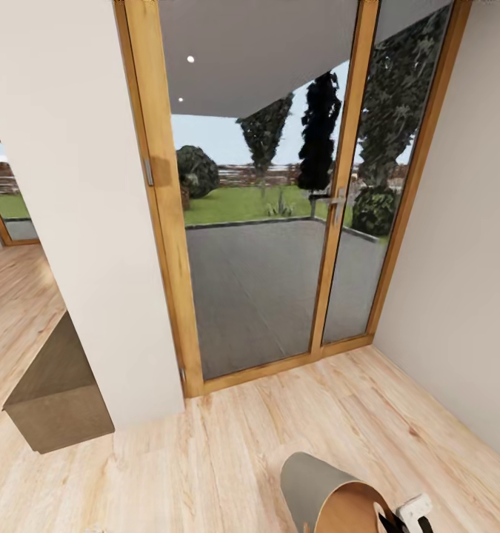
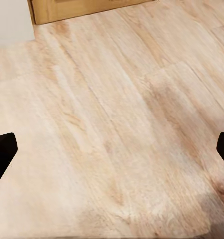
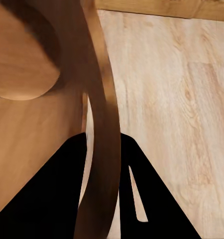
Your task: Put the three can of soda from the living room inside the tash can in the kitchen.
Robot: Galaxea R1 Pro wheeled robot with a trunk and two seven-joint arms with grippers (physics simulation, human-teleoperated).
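1. Nearest the head camera: tash can (image 1: pixel 331 492), pale grey outside, coppery brown inside, tipped over with its mouth toward the robot, low in the head view and off the wood-plank floor (image 1: pixel 227 459) as far as I can judge.
2. Right claw (image 3: pixel 103 149): the two dark fingers (image 3: pixel 52 194) straddle the bin's rim, one inside the brown wall, one outside. Reads as clamped on the tash can. In the head view a white and black part of this claw (image 1: pixel 412 514) sits at the rim's edge.
3. Left claw (image 2: pixel 112 149): fingertips wide apart at the two sides of the wrist view, nothing between them, bare floor boards below.
4. Inside of the bin, as far as the right wrist view shows: round brown bottom (image 3: pixel 22 55) and wall, no can visible there. Part of the interior is hidden by the rim and fingers, so cannot rule one out.
5. Surroundings: glazed door with wood frame (image 1: pixel 264 222) ahead, terrace and garden beyond; white wall (image 1: pixel 79 185) at left, a brown low cabinet (image 1: pixel 57 392) at its foot.
6. Progress, judged: no soda can seen in hand or in the bin, so nothing can be logged as deposited. Apparently the bin itself is being carried; all three cans remain to be accounted for.
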